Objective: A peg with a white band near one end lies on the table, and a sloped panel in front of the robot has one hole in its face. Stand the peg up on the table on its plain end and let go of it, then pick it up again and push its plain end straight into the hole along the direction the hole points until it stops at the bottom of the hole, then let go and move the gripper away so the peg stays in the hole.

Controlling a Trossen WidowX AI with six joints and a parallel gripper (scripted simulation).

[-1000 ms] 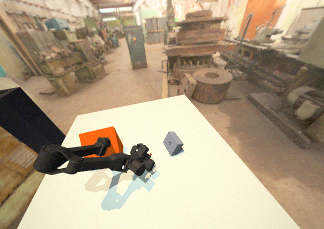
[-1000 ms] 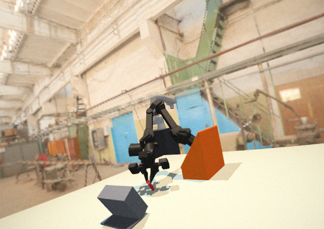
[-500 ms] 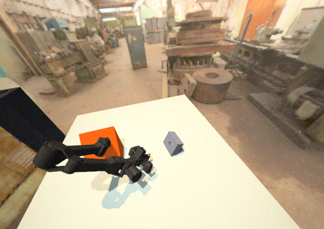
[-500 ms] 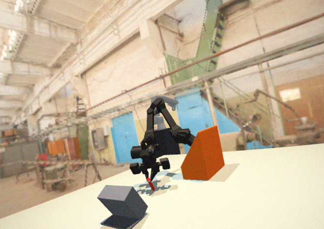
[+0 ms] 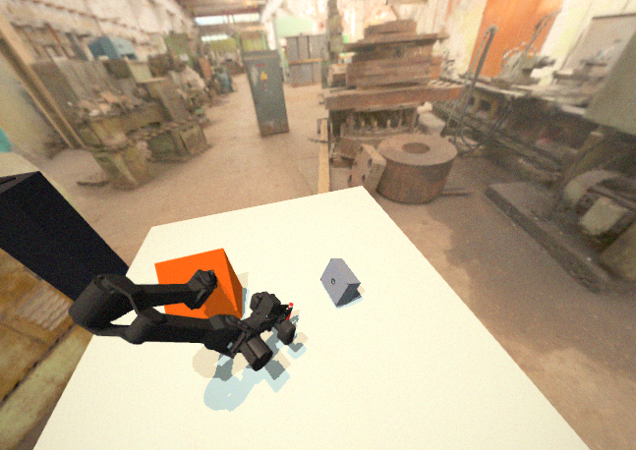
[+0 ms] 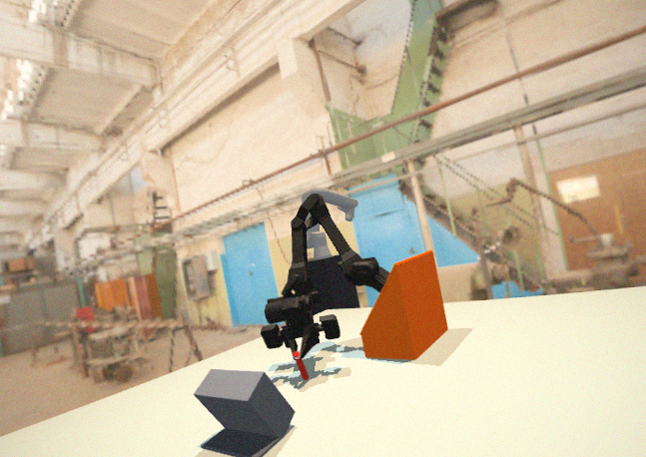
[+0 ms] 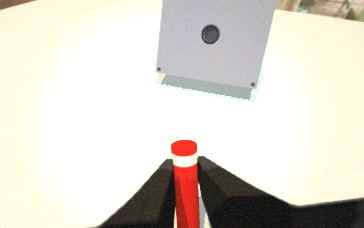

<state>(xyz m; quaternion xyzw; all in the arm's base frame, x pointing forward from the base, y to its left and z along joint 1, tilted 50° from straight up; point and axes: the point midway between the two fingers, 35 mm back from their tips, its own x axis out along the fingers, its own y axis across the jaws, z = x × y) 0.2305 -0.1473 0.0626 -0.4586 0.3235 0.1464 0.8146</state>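
The red peg point(image 5: 290, 306) point(image 6: 302, 368) point(image 7: 186, 195) stands close to upright, somewhat tilted, with its white band point(image 7: 185, 159) near the top end. My gripper point(image 6: 297, 355) point(image 7: 184, 164) is shut on the peg just below the band. The plain end points down, low over the table point(image 5: 408, 371) point(image 6: 522, 377); whether it touches is not clear. The grey sloped panel point(image 5: 343, 279) point(image 6: 271, 404) point(image 7: 182, 47) stands apart from the peg, ahead of the gripper. Its dark hole point(image 5: 332, 281) point(image 7: 210, 34) is empty; the hole is hidden in the exterior view.
A large orange wedge-shaped block point(image 5: 191, 275) point(image 6: 414, 312) stands on the table beside the arm, on the side nearer the robot's base. Two small dark dots mark the panel's lower corners in the wrist view.
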